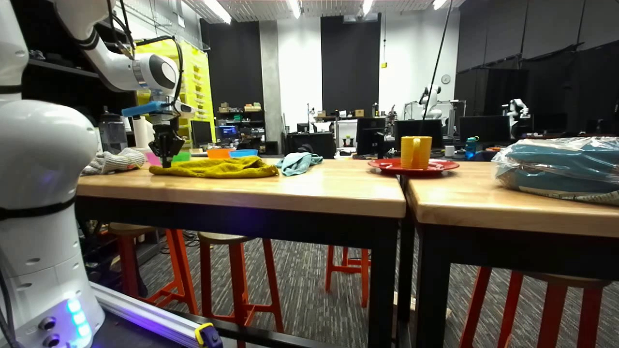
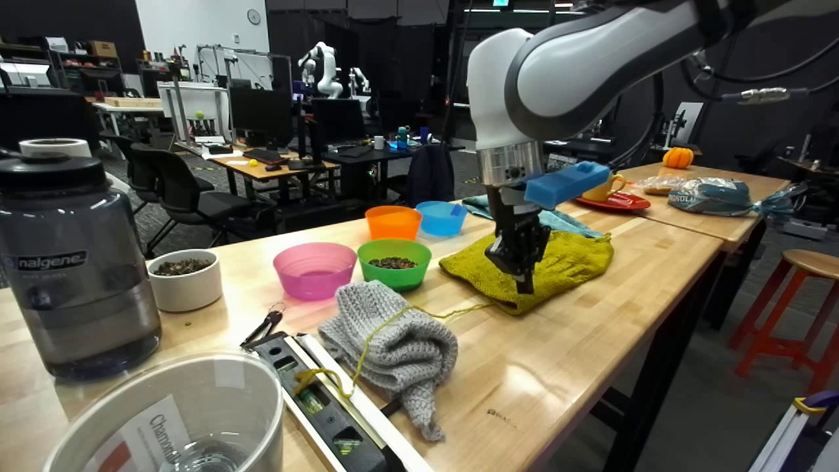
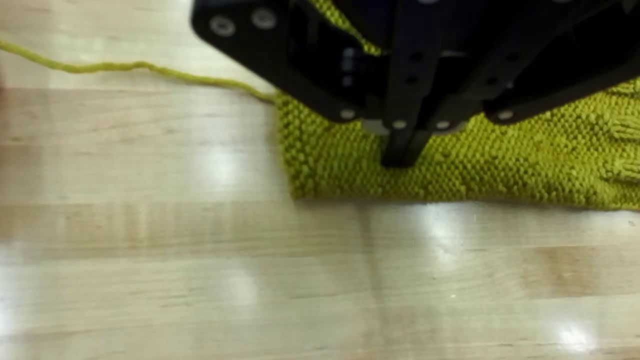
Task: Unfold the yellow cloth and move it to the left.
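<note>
Mustard-yellow knitted cloth (image 2: 573, 259): spread low on the pale wooden table (image 2: 590, 354), between the folded soft grey knitted cloth (image 2: 393, 334) and the crumpled teal-grey fabric cloth (image 1: 299, 163). Touching the teal one or just beside it, cannot tell which.
Folds: a few low ridges; whether a doubled layer lies underneath, not visible.
Black two-finger gripper (image 3: 400, 161): pointing down onto the yellow cloth, near the corner where the yarn leaves it; tips appear to touch the knit.
Jaws: brought together, no gap seen, no fabric bunched at the tips; nothing seems held.
Reason for closed-up tips: probably to press and drag or smooth the cloth by friction rather than pinch it. Judgement only.
Thin yellow yarn tail (image 3: 140, 65): runs loose from that corner, over the grey knit to the black spirit level (image 2: 322, 413); could snag if the cloth shifts.
Translucent green bowl (image 2: 393, 278): near the cloth, dark bits inside; a wide sweep might knock it.
Progress: unfolding looks largely done; the move left perhaps in hand.
</note>
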Tool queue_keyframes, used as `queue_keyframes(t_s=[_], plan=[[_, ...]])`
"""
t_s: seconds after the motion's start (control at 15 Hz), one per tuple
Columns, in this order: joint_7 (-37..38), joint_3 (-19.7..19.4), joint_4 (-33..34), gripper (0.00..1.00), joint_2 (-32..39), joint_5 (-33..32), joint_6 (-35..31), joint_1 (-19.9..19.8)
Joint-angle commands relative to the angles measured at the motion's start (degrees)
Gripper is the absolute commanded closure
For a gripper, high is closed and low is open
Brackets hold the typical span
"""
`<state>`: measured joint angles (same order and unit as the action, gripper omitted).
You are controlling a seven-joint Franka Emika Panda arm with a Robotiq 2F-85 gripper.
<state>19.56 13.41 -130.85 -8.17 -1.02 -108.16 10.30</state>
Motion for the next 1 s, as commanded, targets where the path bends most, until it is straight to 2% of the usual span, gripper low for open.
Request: queue_keyframes(t_s=[0.0, 0.4, 0.67, 0.93], plan=[[0.1, -0.3, -2.2, 1.0, -0.4, 1.3, -2.4, 0.2], [-2.8, 0.5, -2.0, 1.0, 1.1, 8.5, -5.9, 2.0], [-4.4, 1.5, -2.5, 1.0, 0.9, 12.8, -5.7, 3.7], [-2.1, 1.9, -2.8, 1.0, -0.7, 10.1, -5.6, 3.5]])
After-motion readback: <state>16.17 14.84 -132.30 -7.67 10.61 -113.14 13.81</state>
